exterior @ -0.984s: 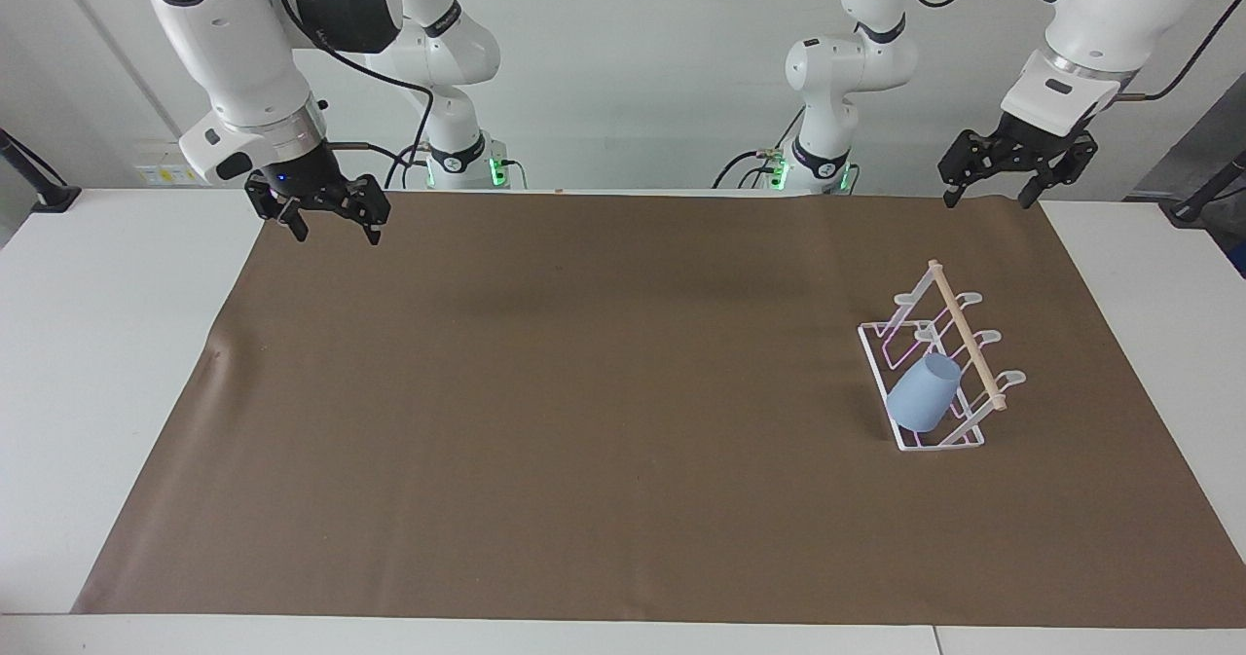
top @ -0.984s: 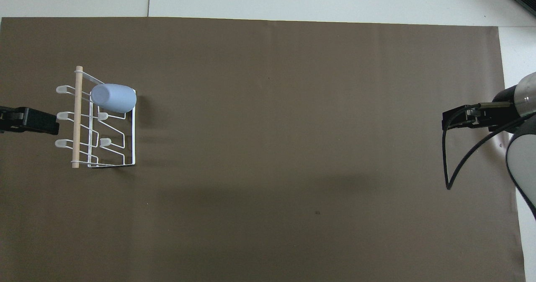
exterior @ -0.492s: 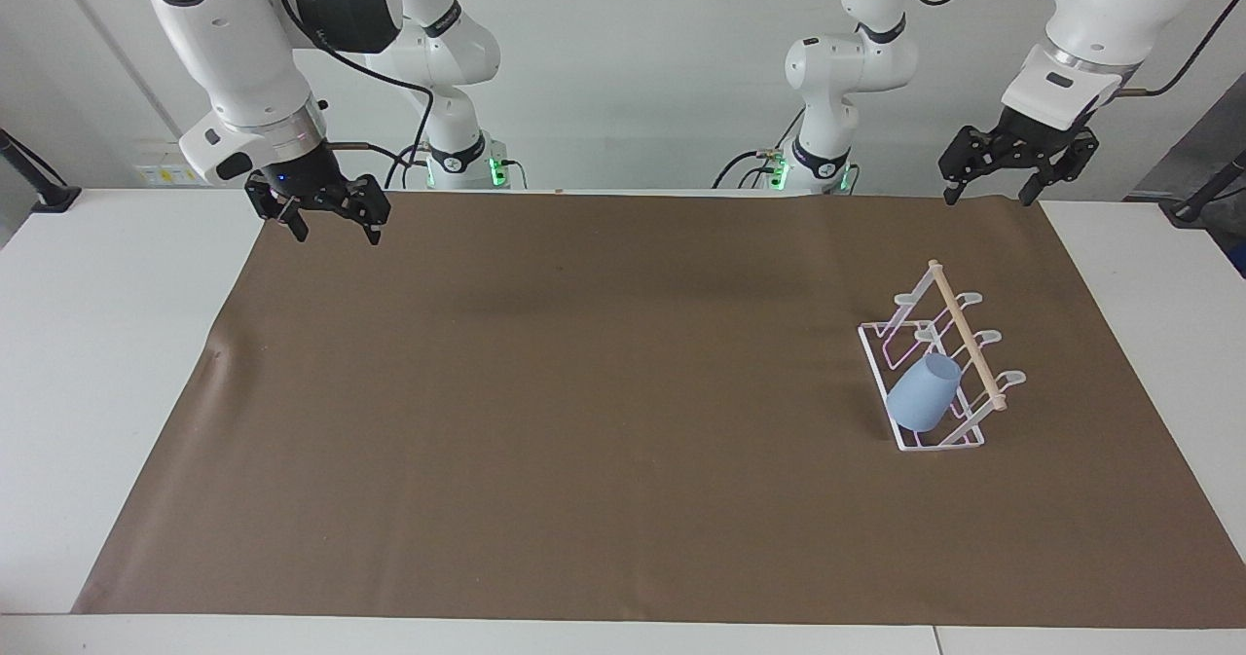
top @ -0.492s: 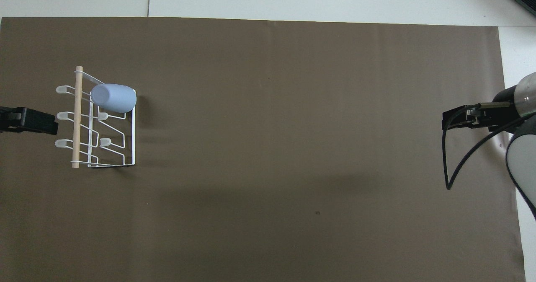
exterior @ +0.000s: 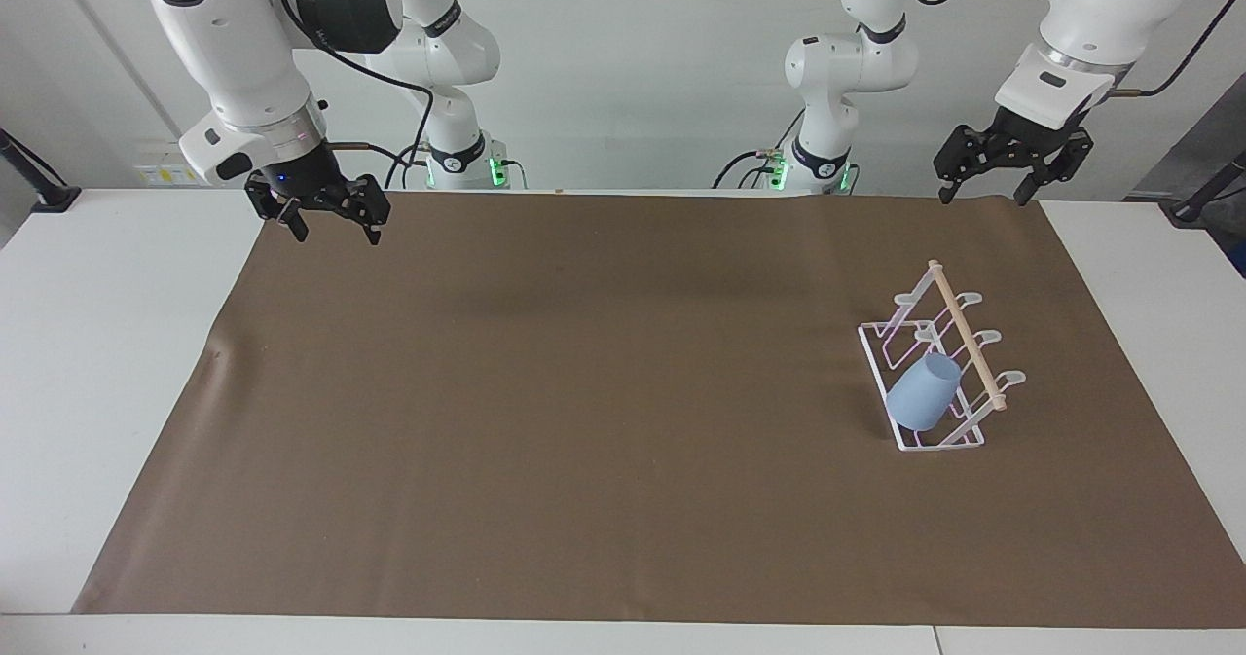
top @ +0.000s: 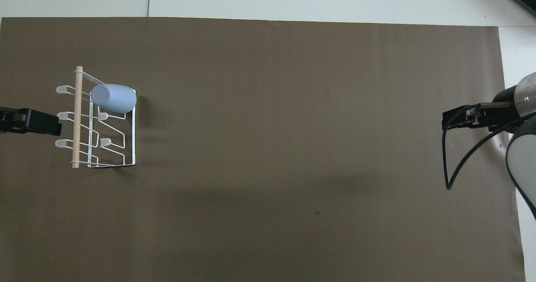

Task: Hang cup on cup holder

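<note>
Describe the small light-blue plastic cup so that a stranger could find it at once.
On the brown mat, toward the left arm's end, stands a white wire rack with a wooden rod on top. The light-blue cup hangs tilted on one prong at the rack's end farther from the robots, the only coloured object.

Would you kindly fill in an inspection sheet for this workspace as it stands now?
Surface: white table under a brown mat.
Job's things: blue cup hangs tilted on a prong of the cup holder, toward the left arm's end.
Clutter: nothing seen.
Grippers: left gripper open, empty, raised over the mat at its own end; right gripper open, empty, raised over the mat at its own end.
Cables: black cable loops from the right arm.
Surroundings: white wall.
</note>
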### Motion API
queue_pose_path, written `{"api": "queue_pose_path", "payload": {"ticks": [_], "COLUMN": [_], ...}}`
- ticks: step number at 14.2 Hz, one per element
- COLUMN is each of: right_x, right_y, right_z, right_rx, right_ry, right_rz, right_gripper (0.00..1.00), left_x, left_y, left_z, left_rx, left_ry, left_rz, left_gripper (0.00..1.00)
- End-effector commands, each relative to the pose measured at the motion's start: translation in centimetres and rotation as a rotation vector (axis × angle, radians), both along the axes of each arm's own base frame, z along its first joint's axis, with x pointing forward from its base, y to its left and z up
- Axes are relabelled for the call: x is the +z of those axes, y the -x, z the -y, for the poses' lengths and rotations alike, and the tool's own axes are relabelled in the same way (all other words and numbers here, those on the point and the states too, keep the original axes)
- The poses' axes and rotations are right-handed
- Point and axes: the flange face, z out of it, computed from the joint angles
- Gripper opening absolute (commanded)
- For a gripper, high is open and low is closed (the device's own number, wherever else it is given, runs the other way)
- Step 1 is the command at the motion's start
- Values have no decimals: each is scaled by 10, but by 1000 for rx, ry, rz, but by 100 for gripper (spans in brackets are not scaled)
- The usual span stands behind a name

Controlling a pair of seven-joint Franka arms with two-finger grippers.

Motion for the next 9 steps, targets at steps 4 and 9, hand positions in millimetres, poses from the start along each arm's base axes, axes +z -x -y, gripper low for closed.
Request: {"api": "queue_pose_path", "payload": {"ticks": [4, 9], "right_x": [1, 1], "right_y": [6, 6], "right_z": [1, 2], "right_rx": [-16, -18], "right_ry": [-13, -13], "right_rz": [4, 4], "right_gripper": [100, 100], "left_x": [-2, -3], "left_y": [8, 9], "left_z": [-11, -8], "left_rx": [16, 11], "left_ry": [48, 48], "left_rz": [26, 23], "left_gripper": [100, 100]}}
